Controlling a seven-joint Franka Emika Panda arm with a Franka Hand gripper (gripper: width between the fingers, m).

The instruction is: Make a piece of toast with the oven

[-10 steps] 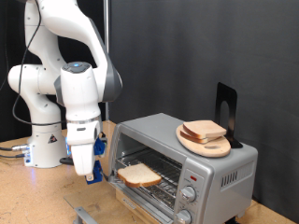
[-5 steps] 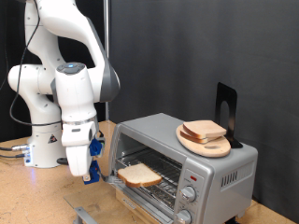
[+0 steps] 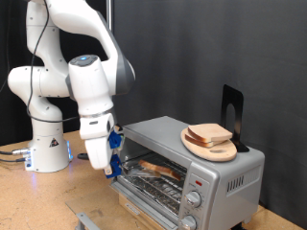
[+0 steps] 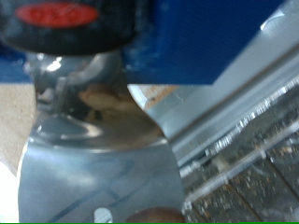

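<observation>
Apart from the brand OXO on the red label in the wrist view, no text, label, brand, number or sign can be read in either view: the oven [image 3: 188, 163], whose front panel carries two knobs, shows no legible marking, and the rest of the wrist view is too blurred to tell.

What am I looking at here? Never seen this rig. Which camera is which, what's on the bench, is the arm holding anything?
The white machine is a Franka Panda robot arm with a two-finger gripper, making toast.

One picture is from a camera off the arm. The other is from a camera on the hand looking along the fingers; it is very close and blurred, showing mostly shiny metal and blue parts.

On the wooden bench sits a silver toaster oven with two knobs. Its door is all the way down, and the gripper is right at the door's edge. A piece of toast lies on the rack inside. On top of the oven, a round wooden board carries more bread slices.

A metal spatula with a black handle is held between the fingers.
</observation>
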